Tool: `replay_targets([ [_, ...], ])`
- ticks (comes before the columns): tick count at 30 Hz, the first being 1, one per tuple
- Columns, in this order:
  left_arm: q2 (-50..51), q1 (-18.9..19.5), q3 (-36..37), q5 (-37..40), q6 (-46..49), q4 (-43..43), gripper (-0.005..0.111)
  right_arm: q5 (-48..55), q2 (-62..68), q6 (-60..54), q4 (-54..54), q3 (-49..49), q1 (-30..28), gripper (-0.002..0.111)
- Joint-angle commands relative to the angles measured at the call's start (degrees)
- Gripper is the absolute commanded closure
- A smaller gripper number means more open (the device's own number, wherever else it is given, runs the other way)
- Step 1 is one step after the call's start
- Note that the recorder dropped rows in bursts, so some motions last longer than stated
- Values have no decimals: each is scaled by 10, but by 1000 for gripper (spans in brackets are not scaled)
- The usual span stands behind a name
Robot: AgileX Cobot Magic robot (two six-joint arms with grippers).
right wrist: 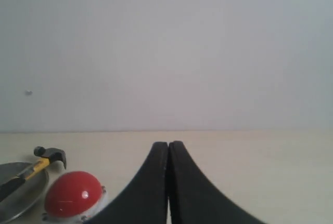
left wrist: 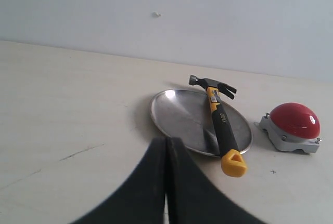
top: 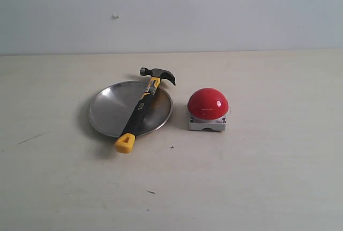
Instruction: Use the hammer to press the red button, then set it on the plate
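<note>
The hammer (top: pixel 141 107) lies across the silver plate (top: pixel 107 110), its dark head past the far rim and its yellow looped end hanging over the near rim onto the table. The red button (top: pixel 208 103) on its grey base stands to the right of the plate, apart from it. Neither gripper shows in the exterior view. In the left wrist view my left gripper (left wrist: pixel 166 142) is shut and empty, short of the plate (left wrist: pixel 177 115) and hammer (left wrist: pixel 221 125). My right gripper (right wrist: pixel 168 145) is shut with nothing in it, off to the side of the button (right wrist: pixel 73 194).
The things stand on a pale beige table (top: pixel 257 177) that ends at a plain light wall (top: pixel 214 11) behind. A faint scratch (top: pixel 32 138) and small dark specks mark the tabletop.
</note>
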Motion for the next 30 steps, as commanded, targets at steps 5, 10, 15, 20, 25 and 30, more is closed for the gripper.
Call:
replay_targets([
  [5,-4,1,-1,-5,-4,-2,107,120,-38,706,-710,11,-3,108],
  [10,-4,1,-1,-5,-4,-2,107,110,-48,695,-715,44,-3,108],
  [15,-4,1,-1,-5,-4,-2,107,86,-60,718,-773,56,-11,108],
  [20,-4,1,-1,-5,-4,-2,107,86,-62,789,-826,56,-65,108],
  [25,-4,1,-1,-5,-4,-2,107,115,-67,789,-824,56,-131,108],
  [30,-4,1,-1,-3,-4,-2,107,159,-84,789,-824,56,-164,108],
])
